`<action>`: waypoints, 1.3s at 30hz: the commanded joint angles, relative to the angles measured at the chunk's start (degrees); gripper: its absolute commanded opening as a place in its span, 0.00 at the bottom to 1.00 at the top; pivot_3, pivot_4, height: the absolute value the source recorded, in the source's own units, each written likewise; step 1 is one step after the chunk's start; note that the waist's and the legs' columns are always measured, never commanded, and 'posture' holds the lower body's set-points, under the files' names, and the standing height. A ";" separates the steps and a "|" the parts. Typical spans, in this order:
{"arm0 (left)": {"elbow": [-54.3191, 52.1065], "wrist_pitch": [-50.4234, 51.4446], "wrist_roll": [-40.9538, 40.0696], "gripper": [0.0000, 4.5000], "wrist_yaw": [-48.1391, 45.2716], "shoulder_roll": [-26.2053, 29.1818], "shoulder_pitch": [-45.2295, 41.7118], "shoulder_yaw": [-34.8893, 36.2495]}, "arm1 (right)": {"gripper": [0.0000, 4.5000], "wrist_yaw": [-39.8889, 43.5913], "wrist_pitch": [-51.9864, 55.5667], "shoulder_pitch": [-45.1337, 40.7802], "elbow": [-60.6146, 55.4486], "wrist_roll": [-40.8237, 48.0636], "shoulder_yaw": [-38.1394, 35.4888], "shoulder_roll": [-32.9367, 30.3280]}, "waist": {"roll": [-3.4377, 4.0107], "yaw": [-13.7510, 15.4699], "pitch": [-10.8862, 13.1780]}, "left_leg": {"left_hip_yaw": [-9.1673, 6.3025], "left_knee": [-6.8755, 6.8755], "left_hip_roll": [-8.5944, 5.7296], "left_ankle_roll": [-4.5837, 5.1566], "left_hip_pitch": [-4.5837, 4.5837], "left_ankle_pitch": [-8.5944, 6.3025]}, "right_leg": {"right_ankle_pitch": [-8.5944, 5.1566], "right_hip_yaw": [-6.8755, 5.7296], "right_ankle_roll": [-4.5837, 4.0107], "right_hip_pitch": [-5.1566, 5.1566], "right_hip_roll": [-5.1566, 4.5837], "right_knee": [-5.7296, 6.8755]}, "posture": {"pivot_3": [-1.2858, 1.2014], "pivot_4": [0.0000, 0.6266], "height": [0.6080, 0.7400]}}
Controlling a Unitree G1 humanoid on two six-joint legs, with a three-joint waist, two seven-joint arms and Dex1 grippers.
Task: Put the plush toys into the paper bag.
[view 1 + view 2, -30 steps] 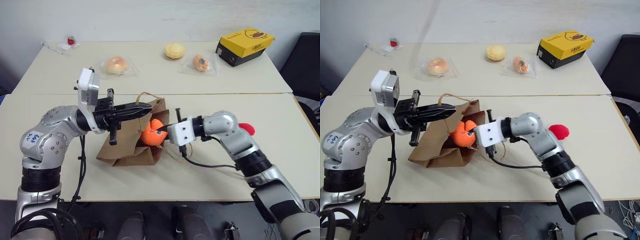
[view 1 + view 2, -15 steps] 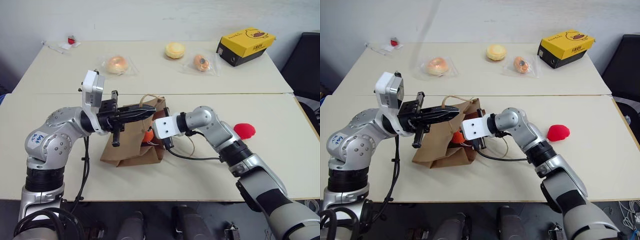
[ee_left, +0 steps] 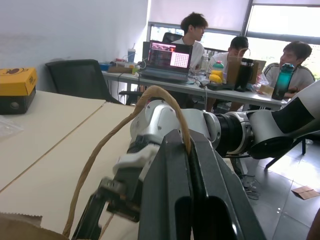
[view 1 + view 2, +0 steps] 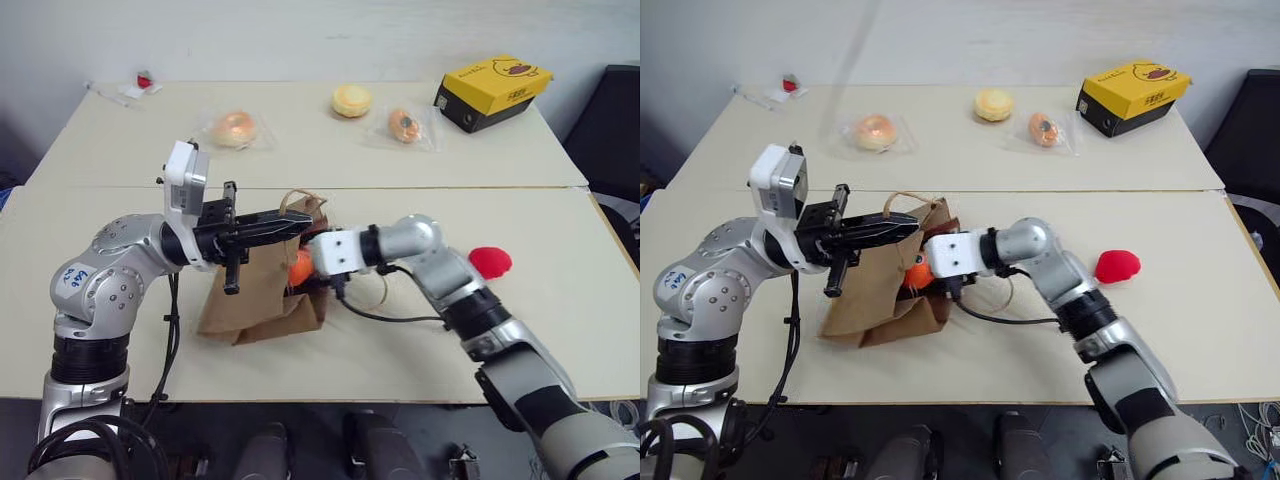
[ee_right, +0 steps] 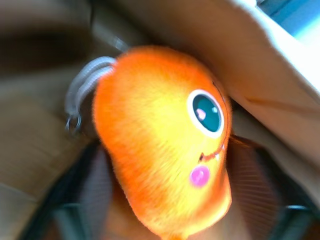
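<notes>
Orange plush sitting in the bag mouth, red one waiting on the table

Writing first: nothing really readable. The yellow-and-black box (image 4: 491,88) at the far right corner is showing a cartoon duck face and some small print I can't make out, and there's a blue scribble on a sticker on the left arm that I can't read either.

The orange plush toy (image 5: 165,145) is looking fuzzy and rounded, with one big teal eye, a pink cheek dot, a thin little mouth and a small grey ring hanging off its side. It's sitting just inside the mouth of the brown paper bag (image 4: 250,305), which is lying on the near table.

The left gripper (image 4: 268,227) is pinching shut on the bag's tan string handle (image 3: 145,107), holding the opening up. The right gripper (image 4: 305,272) is poking into the opening with its fingers (image 5: 97,185) spread apart either side of the toy, looking like they're not clamping it.

The red plush toy (image 4: 490,262) is lying well off to the right, by the right arm.
</notes>
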 commanded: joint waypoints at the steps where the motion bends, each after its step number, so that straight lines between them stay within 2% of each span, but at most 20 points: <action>1: -1.53 -1.21 -0.07 0.00 0.01 0.05 0.00 0.70 | 1.00 4.63 2.05 3.32 -4.74 8.38 -6.09 -4.65 | 0.00 -0.01 0.00 | 0.00 0.00 0.00 0.01 0.00 0.00 | 0.00 -0.01 0.00 0.01 0.00 -0.01 | 0.52 0.24 1.00; 4: -1.65 -1.50 -0.04 0.00 -0.12 -0.12 0.46 0.69 | 1.00 8.40 6.38 8.19 -8.39 16.79 -12.07 -9.48 | 0.00 -0.02 0.00 | -0.03 -0.02 0.00 0.01 0.00 0.00 | 0.00 -0.03 0.00 0.01 0.01 -0.02 | 0.52 0.24 1.00; 8: -1.83 -1.81 -0.03 0.00 -0.07 -0.40 0.78 0.72 | 1.00 7.53 7.21 15.66 -11.32 22.42 -21.26 -14.76 | 0.00 0.02 0.00 | -0.03 -0.04 0.00 0.01 0.01 -0.01 | 0.00 -0.02 0.00 0.02 0.00 -0.02 | 0.52 0.24 1.00; 13: -1.44 -2.09 -0.13 0.00 -0.46 -0.63 0.75 0.90 | 1.00 0.27 7.30 30.30 -16.64 26.55 -38.17 -19.49 | 0.00 0.28 0.00 | -0.01 -0.06 0.00 0.03 0.02 -0.01 | 0.00 -0.01 0.00 0.06 0.01 -0.02 | 0.52 0.24 1.00; 14: -0.87 -2.15 -0.13 0.00 -0.80 -0.87 0.20 0.58 | 1.00 -2.60 6.48 36.25 -17.30 26.17 -45.13 -19.38 | 0.00 0.53 0.00 | 0.00 -0.06 0.00 0.03 0.04 -0.02 | 0.00 0.00 0.00 0.08 0.01 -0.02 | 0.52 0.24 1.00; 17: 0.50 -2.26 0.07 0.00 -1.99 -1.29 -1.18 -0.44 | 1.00 -8.85 4.52 49.42 -19.68 25.75 -58.41 -17.14 | 0.00 2.24 0.00 | -0.07 -0.08 0.00 0.04 0.07 -0.02 | 0.00 -0.04 0.00 0.18 0.02 -0.09 | 0.52 0.24 1.00; 19: 2.04 -2.45 0.54 0.00 -3.33 -1.60 -2.39 -1.46 | 1.00 -10.92 2.49 58.65 -20.55 26.29 -64.28 -13.18 | 0.00 2.65 0.00 | -0.01 -0.08 0.00 0.06 0.13 -0.03 | 0.00 0.02 0.01 0.23 0.03 -0.14 | 0.52 0.24 1.00; 22: 3.97 -2.76 1.21 0.00 -5.00 -1.84 -3.62 -2.55 | 1.00 -13.16 0.45 67.85 -20.18 27.26 -69.25 -8.20 | 0.00 2.70 0.00 | 0.09 -0.15 -0.01 0.07 0.42 -0.04 | 0.00 0.14 0.01 0.44 0.08 -0.31 | 0.52 0.24 1.00; 26: 6.29 -3.42 2.45 0.00 -6.80 -2.11 -4.94 -3.55 | 1.00 -14.88 -3.27 75.62 -18.28 26.36 -70.19 -3.05 | 0.02 1.42 0.00 | 0.36 -0.42 -0.01 0.16 0.99 -0.09 | 0.00 0.42 0.00 0.78 0.09 -0.29 | 0.52 0.24 1.00; 30: 8.18 -2.77 2.83 0.00 -8.57 -2.19 -6.97 -4.60 | 1.00 -17.67 -3.04 76.34 -21.19 26.89 -67.16 -1.19 | 0.05 -0.07 -0.01 | 0.36 -0.56 0.01 0.26 1.14 -0.14 | 0.00 0.45 0.00 0.89 0.10 -0.26 | 0.52 0.24 1.00; 34: 8.68 -4.69 4.25 0.00 -8.03 -3.59 -7.32 -4.87 | 1.00 -19.41 4.44 72.20 -24.12 25.62 -61.39 -7.04 | 0.11 -0.28 -0.02 | 0.36 -0.61 0.01 0.02 1.18 -0.01 | -0.01 0.45 -0.01 0.89 0.10 -0.26 | 0.52 0.24 1.00; 39: 7.90 -4.83 4.66 0.00 -7.71 -4.00 -6.70 -4.96 | 1.00 -17.09 15.03 58.97 -22.64 26.19 -52.27 -18.82 | 0.11 0.05 -0.02 | 0.34 -0.46 0.00 0.03 1.13 0.00 | -0.01 0.42 -0.01 0.86 0.10 -0.23 | 0.52 0.24 1.00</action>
